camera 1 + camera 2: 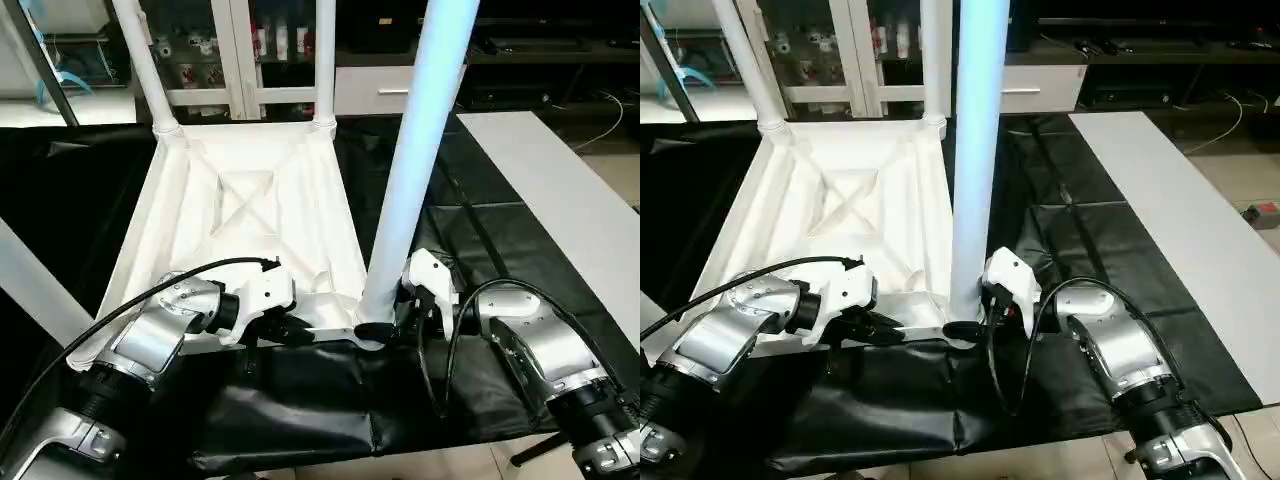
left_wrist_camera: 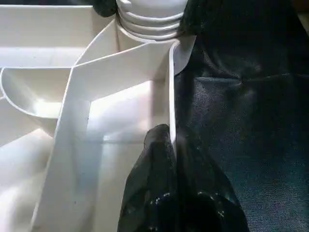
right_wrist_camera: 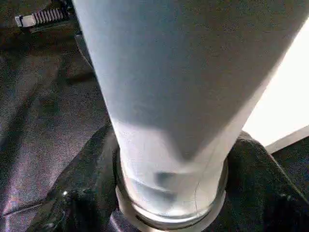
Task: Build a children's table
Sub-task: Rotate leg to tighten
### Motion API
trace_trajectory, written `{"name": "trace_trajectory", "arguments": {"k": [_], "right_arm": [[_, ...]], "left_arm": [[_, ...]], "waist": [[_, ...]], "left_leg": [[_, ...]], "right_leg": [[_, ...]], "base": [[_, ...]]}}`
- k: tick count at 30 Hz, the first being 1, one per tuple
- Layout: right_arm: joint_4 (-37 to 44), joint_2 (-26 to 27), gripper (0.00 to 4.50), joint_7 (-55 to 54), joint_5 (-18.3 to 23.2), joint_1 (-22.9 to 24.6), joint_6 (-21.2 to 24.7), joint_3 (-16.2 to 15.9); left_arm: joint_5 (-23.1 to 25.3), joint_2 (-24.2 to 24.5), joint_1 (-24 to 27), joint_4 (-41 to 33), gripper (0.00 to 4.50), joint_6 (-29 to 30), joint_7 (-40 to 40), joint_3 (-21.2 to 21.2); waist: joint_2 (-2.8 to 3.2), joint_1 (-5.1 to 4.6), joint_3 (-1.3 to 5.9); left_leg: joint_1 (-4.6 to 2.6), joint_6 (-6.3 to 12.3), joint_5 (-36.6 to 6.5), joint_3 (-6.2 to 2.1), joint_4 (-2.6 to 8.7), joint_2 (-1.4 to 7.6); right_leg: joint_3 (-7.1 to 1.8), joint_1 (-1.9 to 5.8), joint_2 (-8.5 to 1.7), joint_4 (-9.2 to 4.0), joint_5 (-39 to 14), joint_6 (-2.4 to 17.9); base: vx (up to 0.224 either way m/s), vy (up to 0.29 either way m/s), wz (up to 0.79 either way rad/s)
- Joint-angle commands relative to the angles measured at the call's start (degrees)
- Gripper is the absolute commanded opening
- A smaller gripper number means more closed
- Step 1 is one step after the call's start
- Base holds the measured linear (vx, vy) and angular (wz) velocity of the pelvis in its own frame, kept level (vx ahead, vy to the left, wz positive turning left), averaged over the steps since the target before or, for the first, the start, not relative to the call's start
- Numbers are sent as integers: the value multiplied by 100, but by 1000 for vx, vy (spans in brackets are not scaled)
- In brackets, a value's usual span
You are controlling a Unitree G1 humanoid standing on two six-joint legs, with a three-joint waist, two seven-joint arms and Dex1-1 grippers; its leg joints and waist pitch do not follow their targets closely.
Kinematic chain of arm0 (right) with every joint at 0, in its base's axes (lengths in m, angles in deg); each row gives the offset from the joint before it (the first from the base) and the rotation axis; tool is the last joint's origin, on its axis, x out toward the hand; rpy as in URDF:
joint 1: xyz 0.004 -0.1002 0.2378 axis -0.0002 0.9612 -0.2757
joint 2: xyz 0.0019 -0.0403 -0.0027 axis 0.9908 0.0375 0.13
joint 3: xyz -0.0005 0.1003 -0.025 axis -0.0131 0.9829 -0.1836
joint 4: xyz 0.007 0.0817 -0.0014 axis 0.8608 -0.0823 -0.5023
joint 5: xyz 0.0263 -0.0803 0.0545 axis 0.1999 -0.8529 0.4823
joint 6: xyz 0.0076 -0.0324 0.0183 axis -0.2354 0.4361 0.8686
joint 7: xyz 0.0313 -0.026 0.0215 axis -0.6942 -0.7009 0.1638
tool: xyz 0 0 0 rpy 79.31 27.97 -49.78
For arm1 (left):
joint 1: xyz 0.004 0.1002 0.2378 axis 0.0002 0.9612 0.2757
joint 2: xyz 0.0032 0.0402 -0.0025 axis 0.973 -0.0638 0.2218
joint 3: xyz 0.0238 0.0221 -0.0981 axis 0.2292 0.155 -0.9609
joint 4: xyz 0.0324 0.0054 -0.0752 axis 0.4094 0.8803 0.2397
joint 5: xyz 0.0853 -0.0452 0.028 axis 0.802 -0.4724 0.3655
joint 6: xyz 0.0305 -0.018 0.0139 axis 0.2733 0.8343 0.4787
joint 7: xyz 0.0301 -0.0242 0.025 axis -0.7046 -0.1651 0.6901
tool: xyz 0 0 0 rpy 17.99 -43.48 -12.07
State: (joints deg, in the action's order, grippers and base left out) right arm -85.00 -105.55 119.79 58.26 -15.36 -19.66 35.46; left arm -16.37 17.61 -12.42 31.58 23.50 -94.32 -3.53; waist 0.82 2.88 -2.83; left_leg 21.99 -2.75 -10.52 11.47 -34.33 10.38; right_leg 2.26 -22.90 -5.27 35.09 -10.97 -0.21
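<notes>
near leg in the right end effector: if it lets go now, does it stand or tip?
Probably stands: the leg looks seated upright in the top's corner socket. Likely light and stiff: a hollow-looking plastic tube. Smooth and round, so it may slip or spin between the right end effector's fingers.

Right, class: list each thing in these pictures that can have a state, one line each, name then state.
White plastic rectangular table top: upside down, ribbed underside up, on the black-draped work table.
Two far white tubular legs: upright in far corner sockets.
Near white tubular leg: upright at near right corner socket.
Left tool: shut on the top's near rim.
Right tool: fingers around the near leg's base.
</notes>
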Motion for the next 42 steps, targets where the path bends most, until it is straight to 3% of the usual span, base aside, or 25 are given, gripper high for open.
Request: {"name": "trace_trajectory", "arguments": {"k": [1,5,7,8,9,10,11,12,16,18,19,21,22,24,25,28,30,33,37,39,40,42], "right_arm": [[-14,70,268,-61,-35,-102,-30,9],[-121,418,267,-754,23,-89,100,291],[-349,831,267,-1676,-44,-116,101,565],[-449,1002,267,-2073,-85,-134,107,675],[-681,1308,267,-2751,-158,-199,14,842],[-931,1591,267,-3360,-208,-290,-18,982],[-931,1591,267,-3360,-208,-290,-18,982],[-1232,1854,267,-4010,-299,-440,-80,1097],[-1731,2255,267,-5049,-436,-763,-296,1263],[-1873,2392,267,-5338,-459,-872,-365,1317],[-2111,2653,266,-6274,-776,-1054,-507,1374],[-2244,2752,266,-6693,-957,-1122,-620,1375],[-2399,2884,266,-7078,-1126,-1175,-704,1321],[-2420,2934,266,-7088,-1157,-1174,-763,1256],[-2450,3024,266,-6828,-1032,-1168,-815,1239],[-2473,3110,266,-6607,-874,-1165,-892,1284],[-2236,3005,322,-6041,-878,-1074,-978,1079],[-1928,2901,339,-5723,-761,-961,-799,1065],[-1464,2625,370,-5150,-453,-809,-483,1102],[-897,2101,392,-4265,-184,-575,-79,1040],[-709,1900,392,-3889,-82,-491,9,989],[-429,1584,392,-3211,119,-351,106,928]], "left_arm": [[-34,-60,-6,6,0,2,-130,176],[-31,-161,-67,157,0,-38,6,128],[47,-306,-185,422,0,-78,284,68],[85,-375,-246,549,0,-86,418,42],[162,-602,-453,928,0,-185,829,-51],[222,-779,-641,1245,0,-301,1170,-131],[222,-779,-641,1245,0,-301,1170,-131],[264,-903,-815,1485,0,-353,1411,-185],[366,-1044,-1064,1783,0,-334,1780,-231],[407,-1092,-1146,1875,0,-336,1906,-245],[459,-1234,-1321,2103,0,-399,2104,-303],[473,-1300,-1397,2239,0,-472,2186,-334],[465,-1353,-1443,2331,0,-513,2219,-351],[464,-1366,-1455,2344,0,-522,2239,-348],[450,-1371,-1443,2316,0,-504,2233,-347],[451,-1363,-1426,2297,0,-510,2235,-353],[475,-1292,-1331,2219,0,-541,2182,-332],[467,-1182,-1193,2058,0,-546,1997,-290],[428,-1024,-979,1718,0,-485,1771,-236],[317,-798,-670,1236,0,-365,1333,-128],[257,-728,-579,1077,0,-332,1155,-85],[136,-611,-431,831,0,-311,842,-20]], "waist": [[85,-32,371],[87,-66,371],[88,-127,347],[77,-162,359],[23,-176,358],[77,-183,342],[64,-217,362],[72,-249,361],[76,-302,378],[75,-296,390],[45,-284,401],[24,-275,416],[49,-271,418],[13,-255,424],[20,-221,429],[4,-207,408],[13,-205,399],[40,-221,394],[36,-210,390],[139,-190,394],[90,-162,403],[93,-126,412]], "left_leg": [[-143,135,-1450,-131,437,269],[-137,152,-1435,-126,432,265],[-128,39,-1609,-126,446,242],[-106,-72,-1686,-168,463,232],[-87,-93,-1685,-169,472,233],[-132,-166,-1810,-168,469,224],[-152,-251,-1913,-186,462,223],[-117,-241,-1849,-192,482,224],[-117,-140,-1730,-163,452,207],[-111,-119,-1657,-165,447,206],[-95,-21,-1337,-146,435,210],[-86,30,-1047,-134,415,205],[-88,66,-931,-123,411,201],[-91,143,-858,-115,403,203],[-90,289,-776,-106,387,205],[-85,389,-859,-101,392,212],[-88,382,-927,-104,397,218],[-80,385,-956,-113,405,228],[-112,333,-1077,-111,419,243],[-115,314,-1059,-129,426,258],[-124,358,-1007,-127,411,270],[-119,413,-975,-107,399,264]], "right_leg": [[-180,246,-240,-370,-552,1554],[-188,237,-247,-383,-663,1541],[-192,199,-246,-422,-1082,1469],[-176,243,-259,-425,-1364,1352],[-170,243,-262,-433,-1460,1296],[-174,176,-264,-474,-1747,1211],[-172,173,-271,-486,-1882,1173],[-174,185,-266,-480,-1777,1151],[-184,159,-262,-471,-1488,1229],[-180,182,-260,-467,-1397,1233],[-182,189,-260,-424,-1050,1312],[-178,196,-249,-385,-691,1366],[-181,200,-247,-372,-489,1404],[-181,219,-244,-356,-308,1424],[-183,236,-257,-333,-103,1461],[-185,242,-276,-358,-270,1474],[-182,244,-272,-372,-402,1454],[-184,251,-264,-373,-445,1423],[-185,249,-246,-378,-518,1433],[-182,241,-248,-353,-386,1442],[-178,261,-237,-341,-161,1456],[-183,259,-245,-323,-52,1521]], "base": [[0,0,0],[0,0,0],[0,0,0],[0,0,0],[0,0,0],[0,0,0],[0,0,0],[0,0,0],[0,0,0],[0,0,0],[0,0,0],[0,0,0],[0,0,0],[0,0,0],[0,0,0],[0,0,0],[0,0,0],[0,0,0],[0,0,0],[0,0,0],[0,0,0],[0,0,0]]}}
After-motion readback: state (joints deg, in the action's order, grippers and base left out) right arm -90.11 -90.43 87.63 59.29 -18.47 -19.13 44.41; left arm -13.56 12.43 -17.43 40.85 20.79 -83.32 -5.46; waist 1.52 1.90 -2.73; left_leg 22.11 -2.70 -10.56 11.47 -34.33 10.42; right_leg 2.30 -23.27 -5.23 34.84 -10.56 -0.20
